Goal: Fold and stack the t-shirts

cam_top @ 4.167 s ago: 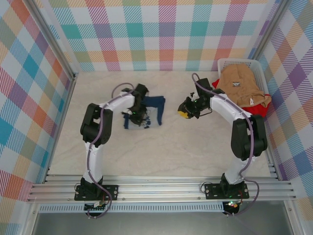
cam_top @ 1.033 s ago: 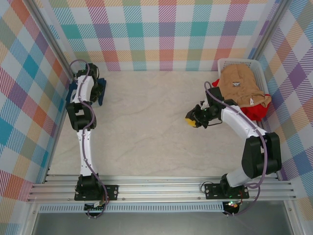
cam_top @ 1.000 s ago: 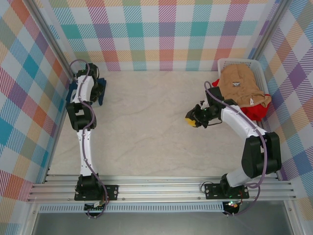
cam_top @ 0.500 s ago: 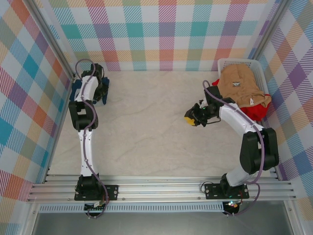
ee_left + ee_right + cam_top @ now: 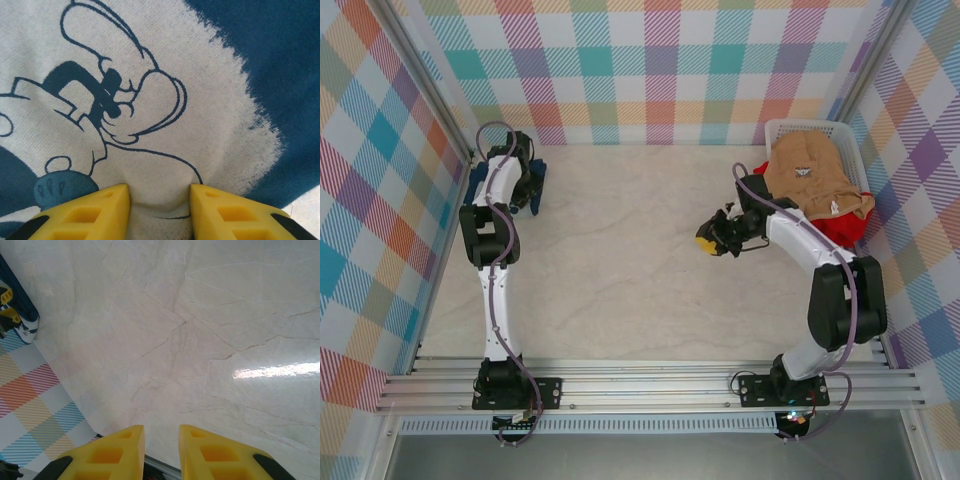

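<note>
**Navy t-shirt** [image 5: 245,55]: blue cloth with a white printed cartoon graphic [image 5: 150,105]. It lies at the far-left corner of the counter [image 5: 210,340], across its whole width from the laundry basket [image 5: 788,127] and against the plaid side wall [image 5: 410,130]. In the top view most of it is hidden under the left arm, with blue edges showing on either side of the wrist.

**Left gripper** [image 5: 160,197]: clamped on the navy t-shirt. The printed cloth is bunched and creased into the gap between the two yellow fingers [image 5: 85,212]. It is at the corner opposite the basket.

**Tan t-shirt** [image 5: 815,170]: heaped loosely inside the basket, unfolded, and covering most of its opening.

**Red t-shirt** [image 5: 847,228]: beneath the tan one, spilling over the basket's near rim.

**Right gripper** [image 5: 161,435]: its yellow fingers stand a narrow gap apart with nothing between them. It hangs over bare counter, near the basket's left side and apart from it.

**Laundry basket**: white plastic, in the far-right corner.
</note>
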